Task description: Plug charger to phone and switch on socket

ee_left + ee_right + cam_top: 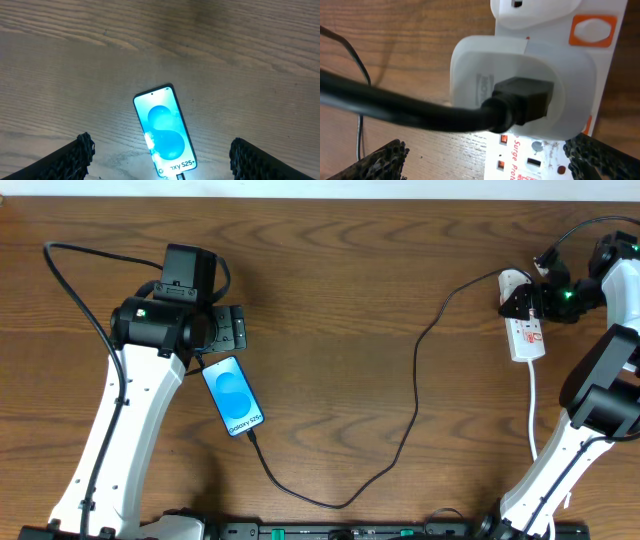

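Note:
The phone (pixel 232 395) lies flat on the wooden table with its blue screen lit. The charger (pixel 400 440), a thin black cable, meets the phone's lower end and loops right to the socket (pixel 527 335), a white strip. My left gripper (pixel 226 330) hovers well above the phone's top end, open. In the left wrist view the phone (pixel 164 131) lies between the spread fingers (pixel 75 159), touching neither. My right gripper (pixel 523 300) hangs open over the socket's top end. There a white adapter (pixel 520 85) with the black plug (pixel 525 100) sits in the socket (pixel 540 162).
An orange-rimmed switch (pixel 592 30) sits beside the adapter, and small red marks (pixel 504 139) run along the strip. The strip's white cord (pixel 533 405) runs toward the right arm's base. Both arm bases stand at the table's front edge.

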`<state>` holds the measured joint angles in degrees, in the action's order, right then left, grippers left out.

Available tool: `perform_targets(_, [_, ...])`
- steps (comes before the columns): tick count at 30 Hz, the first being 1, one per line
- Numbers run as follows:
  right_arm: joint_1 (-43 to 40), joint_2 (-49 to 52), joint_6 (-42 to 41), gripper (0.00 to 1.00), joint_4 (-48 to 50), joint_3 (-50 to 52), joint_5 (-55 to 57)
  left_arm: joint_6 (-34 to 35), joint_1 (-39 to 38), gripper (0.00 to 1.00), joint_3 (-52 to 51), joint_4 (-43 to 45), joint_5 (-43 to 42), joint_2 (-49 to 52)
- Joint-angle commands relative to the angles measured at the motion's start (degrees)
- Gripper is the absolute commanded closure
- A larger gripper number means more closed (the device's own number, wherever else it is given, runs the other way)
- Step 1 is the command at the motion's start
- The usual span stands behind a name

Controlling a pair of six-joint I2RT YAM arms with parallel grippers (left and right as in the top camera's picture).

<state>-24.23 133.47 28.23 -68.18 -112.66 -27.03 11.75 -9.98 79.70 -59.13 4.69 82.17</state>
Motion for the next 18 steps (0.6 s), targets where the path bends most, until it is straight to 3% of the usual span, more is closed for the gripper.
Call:
perform_targets(1, [0.7,0.1,1.3,0.01,1.0,-0.8,-1.0,-0.7,-0.1,0.11,1.0,-0.2,0.9,-0.8])
perform_targets(18, [1.4,0.1,-0.3,0.01,1.4,-0.8,-3.8,-0.7,-0.1,0.11,1.0,-0.2,0.9,-0.8])
